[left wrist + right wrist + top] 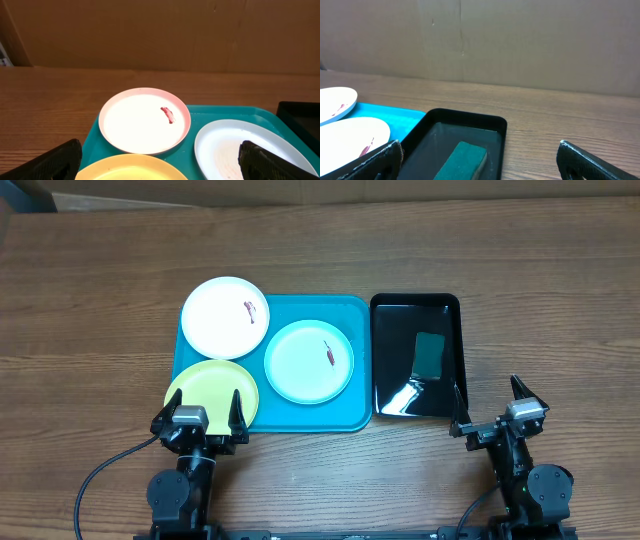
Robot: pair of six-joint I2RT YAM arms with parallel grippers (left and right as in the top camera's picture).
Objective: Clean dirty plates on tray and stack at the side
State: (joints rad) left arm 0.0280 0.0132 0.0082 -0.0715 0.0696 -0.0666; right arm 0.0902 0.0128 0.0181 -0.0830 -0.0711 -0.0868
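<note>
We find the tray [300,310] lying long axis left to right, the black tray [452,308] just beside its right end. The white plate [225,317] overhangs its far-left corner, the yellow-green plate [211,385] its near-left, and the light blue plate [309,361] sits inside. The left gripper [198,408] and right gripper [487,405] gape, holding nothing.

large tray [350,415]: mid-table [100,330], just left of small tray [415,299]
far-left plate [225,316]: on large tray's far left corner, overhanging
near-left plate [210,388]: on its near left corner, overhanging
middle plate [309,361]: inside large tray, right of both
sponge [430,353]: in small tray
</note>
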